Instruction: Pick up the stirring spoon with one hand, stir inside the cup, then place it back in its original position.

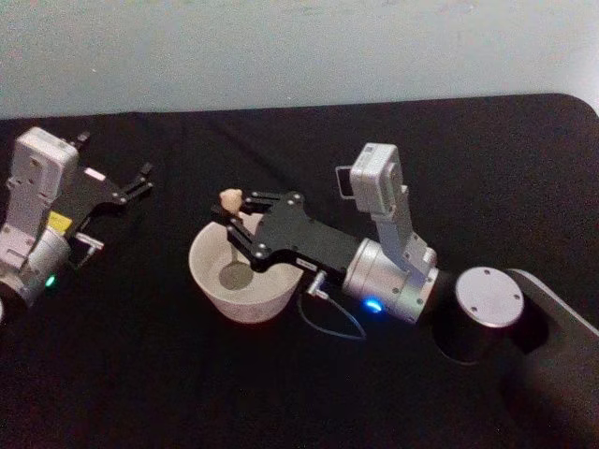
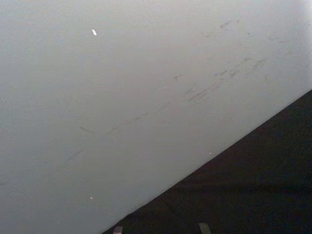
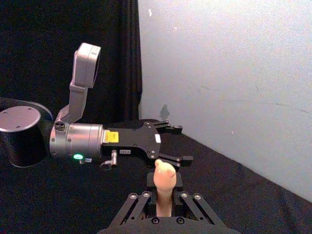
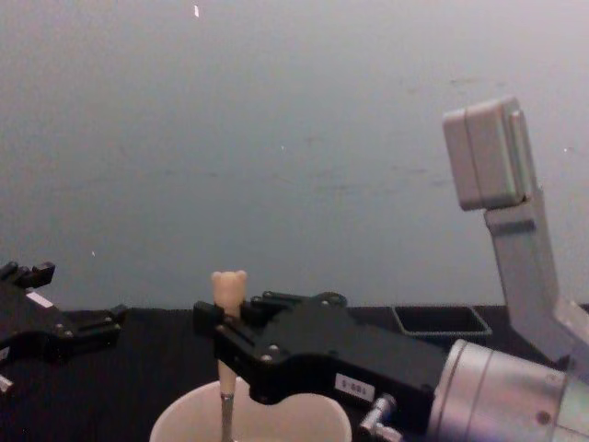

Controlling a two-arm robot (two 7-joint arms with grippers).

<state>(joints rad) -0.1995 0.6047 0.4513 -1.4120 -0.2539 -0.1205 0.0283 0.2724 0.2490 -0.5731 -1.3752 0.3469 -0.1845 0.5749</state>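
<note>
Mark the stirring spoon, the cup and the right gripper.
stirring spoon (image 4: 228, 285): chest view, bear-head top of the handle.
cup (image 1: 245, 309): head view, outer wall.
right gripper (image 1: 240, 221): head view, between the fingertips.

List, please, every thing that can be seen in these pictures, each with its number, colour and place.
spoon: one, cream handle with a small bear head, upright, its thin neck going down into the cup
cup: one, pale cream, on the middle of the table, under the right gripper
holder: one, dark grey, square, at the back of the table, right of the cup
table: one, black cover
wall: one, pale grey, behind the table
right gripper: one, black, over the cup, shut on the spoon handle
left gripper: one, black, open, at the left of the table, apart from the cup
</note>
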